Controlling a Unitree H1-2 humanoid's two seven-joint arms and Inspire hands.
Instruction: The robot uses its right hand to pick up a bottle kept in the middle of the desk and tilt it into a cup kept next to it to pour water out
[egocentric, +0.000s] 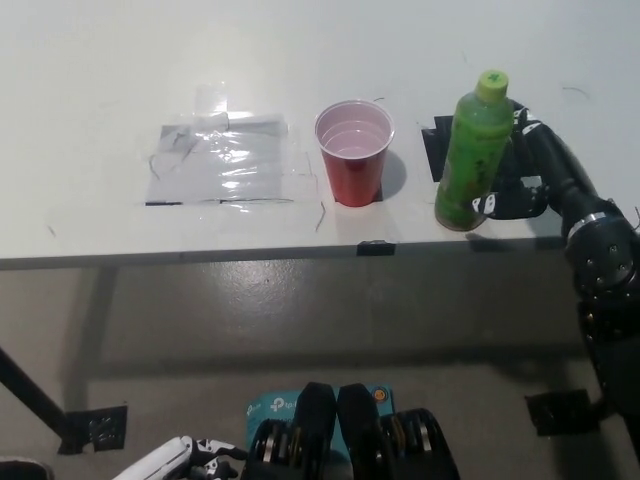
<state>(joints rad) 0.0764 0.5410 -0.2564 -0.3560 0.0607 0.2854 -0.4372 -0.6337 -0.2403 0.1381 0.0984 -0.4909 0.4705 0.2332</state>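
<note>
- Tall green plastic bottle with a pale green screw cap (472, 155): upright near the front edge of the white desk (300, 60), just in front of a black tape patch (437, 150), just right of the red plastic cup (353, 152) but apart from it.
- Black right hand (520, 170): pressed against the bottle's right side at mid-body, one finger at shoulder height behind, another low near the base; wrapped part-way round, contact apparent, a full clamp not certain and no lift visible.
- Bottle likely moderately heavy if full, liquid level unreadable through the green wall; thin plastic probably gives under a hard squeeze; smooth label sleeve likely slippery.
- Best hold judged at the mid-body, below the shoulder taper, leaving neck and cap clear for pouring; cap appears on, so no water out until removed.
- Cup open-mouthed, light, easy to knock over; faint pale contents or bare inner wall, cannot tell.
- Crinkled clear plastic sheet (225, 160) taped flat left of the cup, out of the way.
- White left hand (185, 462) resting low at the bottom left, below the desk; fingers too small to read.
</note>
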